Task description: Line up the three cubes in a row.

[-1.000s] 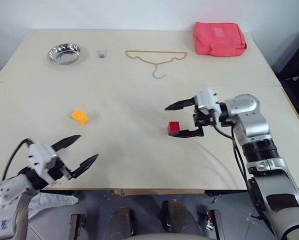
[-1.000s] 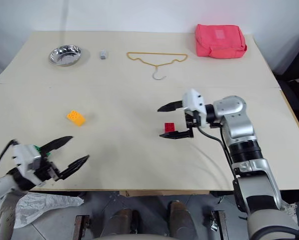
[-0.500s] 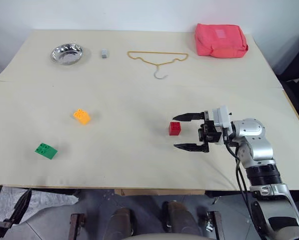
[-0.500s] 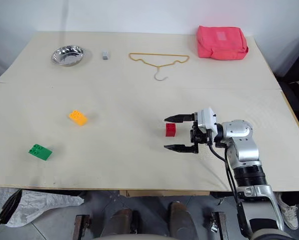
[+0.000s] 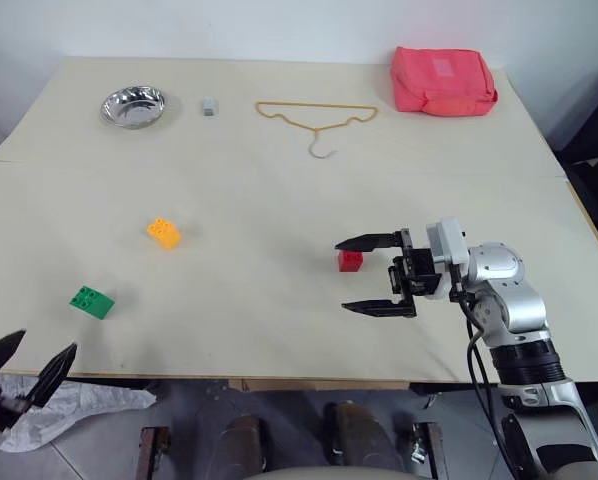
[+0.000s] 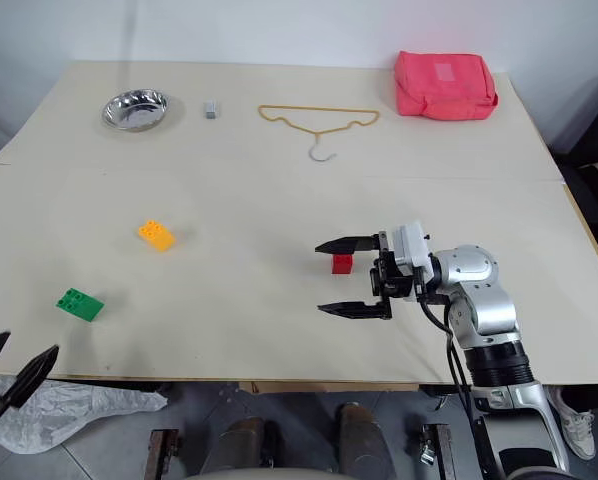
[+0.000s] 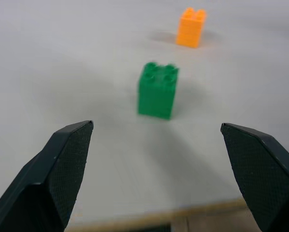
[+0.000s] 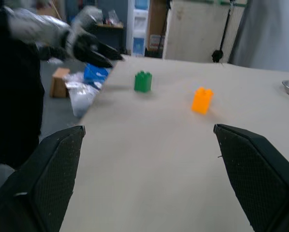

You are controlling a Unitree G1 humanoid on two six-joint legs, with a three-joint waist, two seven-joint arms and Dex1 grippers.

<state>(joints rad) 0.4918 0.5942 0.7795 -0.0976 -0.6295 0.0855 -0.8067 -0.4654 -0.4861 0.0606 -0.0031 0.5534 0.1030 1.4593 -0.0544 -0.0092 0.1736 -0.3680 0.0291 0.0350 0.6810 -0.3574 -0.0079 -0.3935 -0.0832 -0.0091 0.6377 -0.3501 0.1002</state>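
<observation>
Three cubes lie apart on the cream table (image 5: 259, 200). The red cube (image 5: 350, 260) sits right of centre, the orange-yellow cube (image 5: 163, 233) left of centre, and the green cube (image 5: 91, 301) near the front left. My right gripper (image 5: 342, 277) is open and points left, level with the table. The red cube lies just by its far finger, untouched. My left gripper (image 5: 41, 347) is open and empty, off the table's front left corner. In the left wrist view it faces the green cube (image 7: 157, 90), with the orange-yellow cube (image 7: 192, 27) behind.
Along the far side are a steel bowl (image 5: 133, 105), a tiny grey block (image 5: 210, 105), a yellow wire hanger (image 5: 317, 115) and a pink pouch (image 5: 444, 78). Crumpled plastic lies on the floor below the front left corner.
My left gripper has drawn back off the table's front left edge, uncovering the green cube. My right gripper has slid toward the front edge, so the red cube is now by its far finger.
</observation>
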